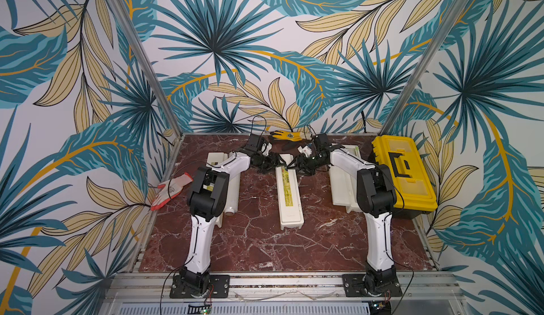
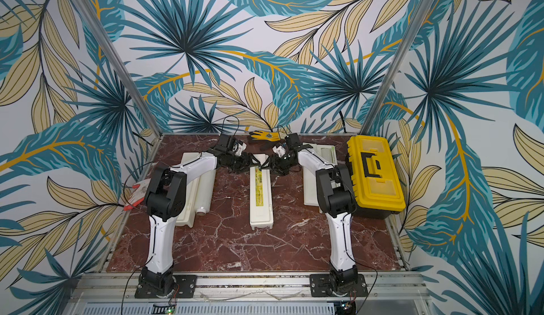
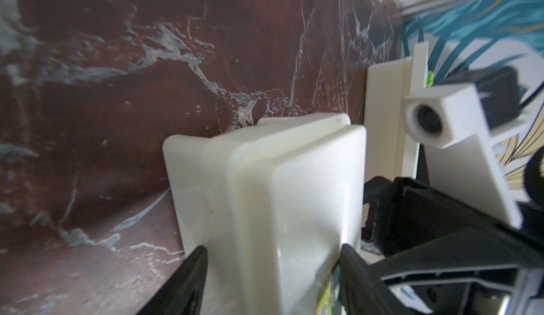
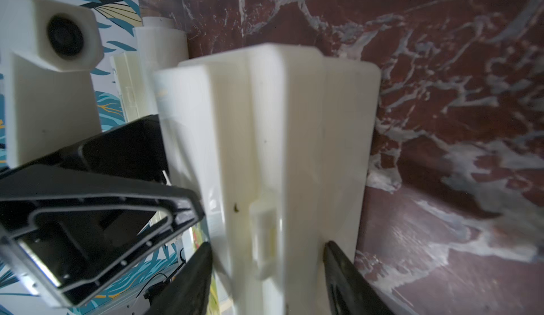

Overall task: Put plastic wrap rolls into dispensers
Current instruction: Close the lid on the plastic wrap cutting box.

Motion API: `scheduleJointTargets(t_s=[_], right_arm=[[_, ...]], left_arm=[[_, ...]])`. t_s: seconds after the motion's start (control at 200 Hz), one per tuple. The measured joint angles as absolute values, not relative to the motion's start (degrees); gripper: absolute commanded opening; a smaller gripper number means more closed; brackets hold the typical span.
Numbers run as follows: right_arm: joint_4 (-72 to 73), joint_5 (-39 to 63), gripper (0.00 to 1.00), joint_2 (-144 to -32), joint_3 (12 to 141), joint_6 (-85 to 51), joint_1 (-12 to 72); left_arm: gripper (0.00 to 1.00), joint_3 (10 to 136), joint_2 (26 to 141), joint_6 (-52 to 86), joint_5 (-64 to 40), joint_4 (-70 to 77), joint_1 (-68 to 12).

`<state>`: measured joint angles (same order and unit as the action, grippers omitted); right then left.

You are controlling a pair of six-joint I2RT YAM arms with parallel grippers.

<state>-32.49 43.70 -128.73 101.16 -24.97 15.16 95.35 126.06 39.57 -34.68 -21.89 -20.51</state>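
Left wrist view: my left fingers (image 3: 191,278) hold the far end of the long cream-white rectangular plastic dispenser with a yellow label (image 3: 294,181). It lies lid shut at the middle of the red-brown marbled table (image 1: 265,245). My right fingers (image 4: 194,281) grip the same end, reaching in from the other side.

Judgement: the lid must come open. One pair should pin the base while the other lifts squarely at the seam, since the glossy, round-edged plastic looks slippery.

A translucent-white cylindrical wrap roll (image 1: 232,190) lies apart, against the left-hand cream dispenser (image 1: 213,159).
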Motion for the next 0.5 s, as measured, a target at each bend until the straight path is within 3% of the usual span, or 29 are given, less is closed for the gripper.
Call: scheduleJointTargets(t_s=[0.205,0.345,0.501], right_arm=[[-37.4,43.8,0.6,-130.8,105.7,-23.9,15.1],[-40.3,43.2,0.6,-132.2,109.0,-23.5,15.2],[-40.9,36.7,0.67,-130.9,109.9,-22.8,16.3]], left_arm=[[0.49,93.4,125.0,42.0,-34.2,-20.1,-20.1],[0.55,93.0,124.2,41.7,-33.6,-19.3,-20.3],[0.66,91.2,122.0,40.8,-31.0,-20.3,-21.6]])
